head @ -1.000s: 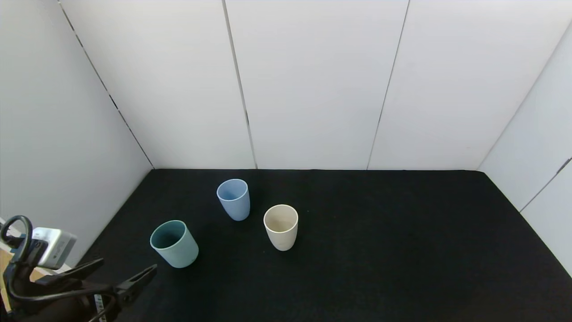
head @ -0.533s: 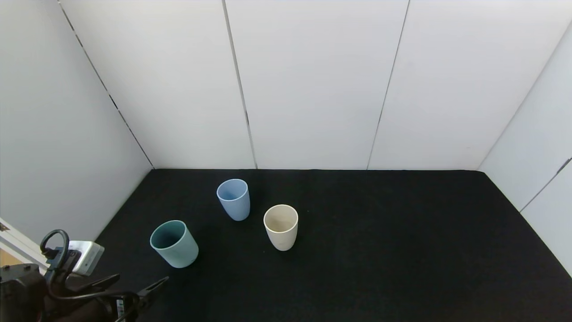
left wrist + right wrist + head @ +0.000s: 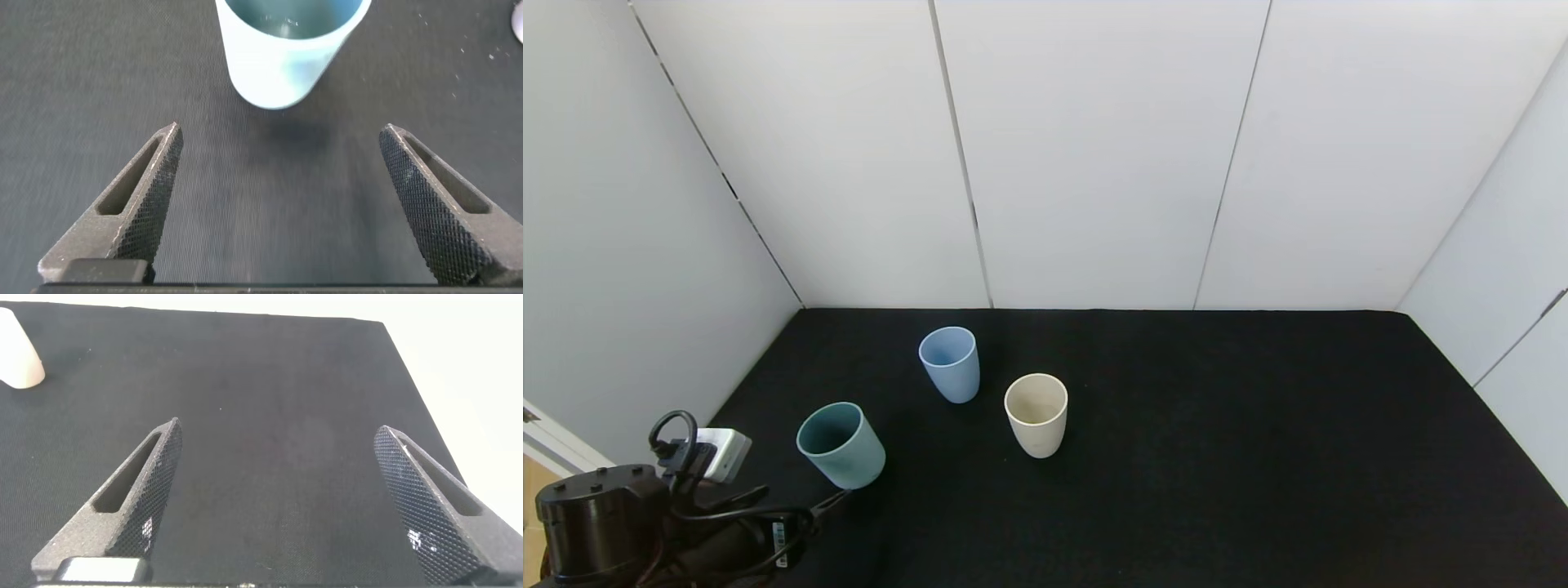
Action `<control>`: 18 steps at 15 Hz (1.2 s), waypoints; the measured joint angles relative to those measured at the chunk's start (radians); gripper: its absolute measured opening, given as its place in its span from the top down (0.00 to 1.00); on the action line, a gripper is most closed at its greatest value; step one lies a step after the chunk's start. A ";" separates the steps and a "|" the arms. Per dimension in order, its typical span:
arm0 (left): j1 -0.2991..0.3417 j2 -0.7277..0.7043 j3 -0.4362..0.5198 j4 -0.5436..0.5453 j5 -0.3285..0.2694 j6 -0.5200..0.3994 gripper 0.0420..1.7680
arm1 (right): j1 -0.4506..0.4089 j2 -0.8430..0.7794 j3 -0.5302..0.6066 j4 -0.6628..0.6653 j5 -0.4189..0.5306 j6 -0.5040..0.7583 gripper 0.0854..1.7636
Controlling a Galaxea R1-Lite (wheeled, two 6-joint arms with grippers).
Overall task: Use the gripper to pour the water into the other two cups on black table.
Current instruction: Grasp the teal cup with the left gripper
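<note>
A wider teal-green cup stands upright at the front left of the black table. The light blue cup stands behind it, and the cream-beige cup to the blue cup's right. All three are apart. My left gripper is open and empty just in front of the teal cup. In the left wrist view the left gripper has wide jaws and the teal cup, with water in it, lies just beyond the fingertips. My right gripper is open and empty over bare table; it does not show in the head view.
White panel walls close the table at the back and both sides. A small white box sits on the left wrist. The cream cup's base shows at the edge of the right wrist view.
My left arm has moved mainly down, bringing its open fingers close to the teal cup. The cups have not moved.
</note>
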 joint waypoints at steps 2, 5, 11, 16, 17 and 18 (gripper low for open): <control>0.000 0.086 0.000 -0.120 -0.003 0.004 0.03 | 0.000 0.000 0.000 0.000 0.001 0.000 0.03; -0.001 0.196 -0.010 -0.229 -0.009 0.011 0.03 | 0.000 0.000 0.000 0.000 0.001 0.000 0.03; -0.003 0.243 -0.076 -0.231 -0.045 0.011 0.03 | 0.000 0.000 0.000 0.000 0.001 0.000 0.03; -0.005 0.251 -0.150 -0.231 -0.045 0.012 0.03 | 0.000 0.000 0.000 0.000 0.000 0.000 0.03; -0.005 0.253 -0.165 -0.231 -0.044 0.012 0.03 | 0.000 0.000 0.000 0.000 0.000 0.000 0.03; -0.005 0.254 -0.178 -0.231 -0.044 0.012 0.03 | 0.000 0.000 0.000 0.000 0.000 0.000 0.03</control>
